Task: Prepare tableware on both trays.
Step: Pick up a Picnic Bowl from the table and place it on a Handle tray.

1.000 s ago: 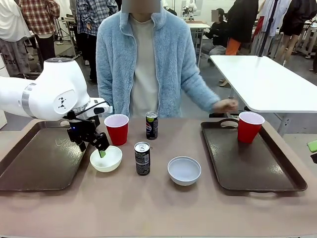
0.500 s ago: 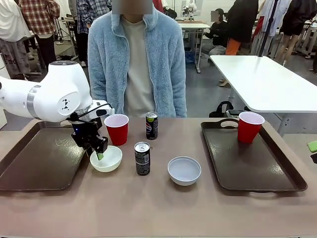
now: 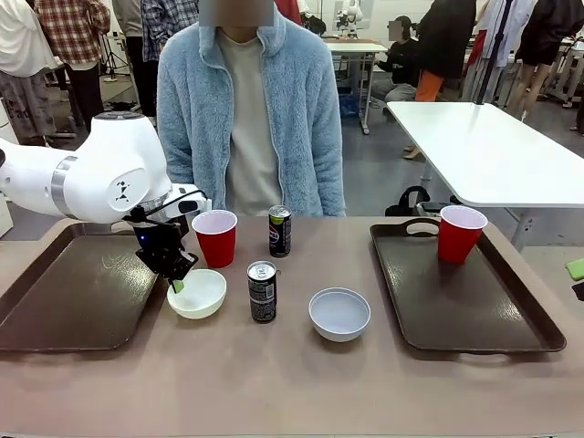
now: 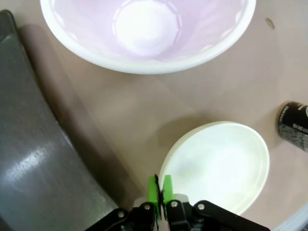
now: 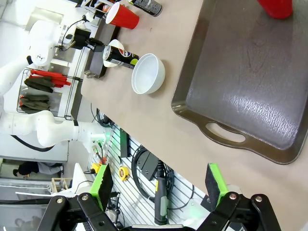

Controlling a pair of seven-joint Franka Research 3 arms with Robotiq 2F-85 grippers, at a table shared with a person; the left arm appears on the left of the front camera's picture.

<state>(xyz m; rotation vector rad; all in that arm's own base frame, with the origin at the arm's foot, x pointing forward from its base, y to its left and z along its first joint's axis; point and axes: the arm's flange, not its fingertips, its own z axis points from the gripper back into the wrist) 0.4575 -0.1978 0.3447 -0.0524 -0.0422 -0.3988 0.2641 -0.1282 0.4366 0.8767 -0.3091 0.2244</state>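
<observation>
Left gripper (image 3: 176, 279) is closed down to a sliver, its green pads (image 4: 152, 188) pinching the thin white rim of the left bowl (image 3: 197, 293) on that bowl's left side. Whether the bowl rests flat on the table (image 3: 274, 383) or is raised a little, I cannot tell. It lies just right of the left tray (image 3: 73, 292), with a narrow strip of bare tabletop between the bowl and the tray's raised rim.

Just beyond the bowl, on the far side, the left cup (image 3: 214, 237) stands upright with its white inside showing. The near can (image 3: 262, 291) stands upright just right of the bowl, apart from it. The far can (image 3: 280, 230) stands farther back, beside the left cup on its right. The right bowl (image 3: 339, 313) sits mouth up on the table, between the near can and the right tray (image 3: 456, 310) and touching neither.

The right cup (image 3: 460, 234) stands upright on the far end of the right tray, near its far handle.

The right gripper (image 5: 160, 185) has its fingers spread wide with nothing between them. It hangs off the near right of the table, looking past the right tray's near handle cut-out.

A person (image 3: 246, 109) in a pale blue fleece stands at the far side, behind the left cup and the far can
</observation>
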